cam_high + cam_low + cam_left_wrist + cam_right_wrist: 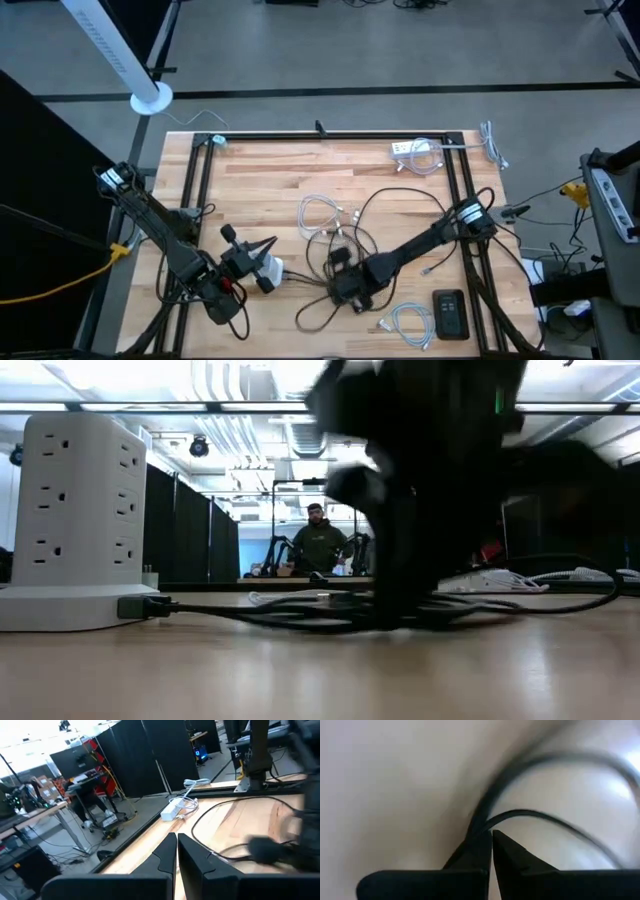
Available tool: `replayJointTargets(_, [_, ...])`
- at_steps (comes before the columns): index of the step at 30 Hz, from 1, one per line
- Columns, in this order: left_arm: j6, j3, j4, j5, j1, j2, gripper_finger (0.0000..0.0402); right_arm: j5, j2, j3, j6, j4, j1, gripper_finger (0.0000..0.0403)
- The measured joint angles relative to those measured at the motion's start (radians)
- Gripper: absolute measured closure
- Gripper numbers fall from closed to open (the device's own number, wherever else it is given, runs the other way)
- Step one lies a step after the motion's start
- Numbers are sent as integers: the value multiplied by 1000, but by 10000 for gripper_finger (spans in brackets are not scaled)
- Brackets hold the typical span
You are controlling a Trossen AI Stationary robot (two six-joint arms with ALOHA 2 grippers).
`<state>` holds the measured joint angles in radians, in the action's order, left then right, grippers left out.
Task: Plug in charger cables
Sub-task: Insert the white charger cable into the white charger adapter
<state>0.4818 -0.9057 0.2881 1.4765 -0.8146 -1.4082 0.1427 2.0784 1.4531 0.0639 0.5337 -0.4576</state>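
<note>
The right gripper (492,836), fingers pressed nearly together, pinches the thin, glossy black charger cable (530,815) low over the pale wooden table (270,175). The cable loops mid-table. The left gripper (177,839), closed and empty, hovers near the table's front left.

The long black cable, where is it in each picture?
High view: the long black cable loops over the table's middle.
Low view: it lies flat along the tabletop.
Left wrist view: it curves across the wood.
Right wrist view: it is close up, just past the fingertips.
Shared landmark: the white power strip at the far edge, also in the left wrist view.
</note>
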Motion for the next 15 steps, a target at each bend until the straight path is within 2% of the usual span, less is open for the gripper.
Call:
replayJointTargets(4, [-13,-6,-1,0,0,1,402,-152,-5,98,29,-127,0,403])
replayJointTargets(6, [-13,-11,-1,-3,-1,1,402,-162,-5,138,66,-161,16,403])
replayJointTargets(8, [-11,-17,-4,-20,-5,2,402,-99,-14,174,100,-73,38,403])
replayJointTargets(13, [-9,-32,-6,-28,-21,4,402,159,-71,204,84,214,124,403])
replayJointTargets(15, [5,-31,-5,-29,-21,4,402,151,-81,179,66,230,178,403])
